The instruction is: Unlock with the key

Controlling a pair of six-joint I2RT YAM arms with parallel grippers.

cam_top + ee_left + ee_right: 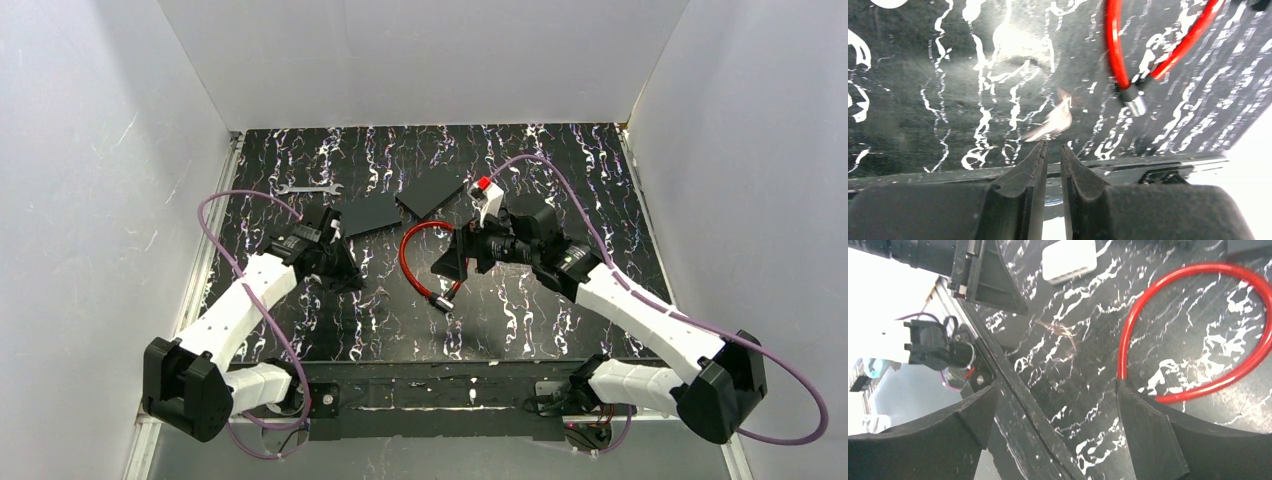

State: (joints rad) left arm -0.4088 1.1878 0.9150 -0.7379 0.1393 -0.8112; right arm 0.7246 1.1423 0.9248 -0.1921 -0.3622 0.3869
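Observation:
The key is a small silvery blur sticking out from the tips of my left gripper, whose jaws stand almost together. In the right wrist view the key shows as a faint streak just off the left gripper's finger. A red cable lock lies looped on the marbled table, its metal end pointing at the near edge. My right gripper hangs wide open over the right side of the red loop, holding nothing. Seen from above, the left gripper and right gripper flank the loop.
A flat silver wrench lies at the back left. Two dark flat plates sit behind the loop. A white box rests beyond the left gripper. The table's near rail runs along the front edge. White walls enclose three sides.

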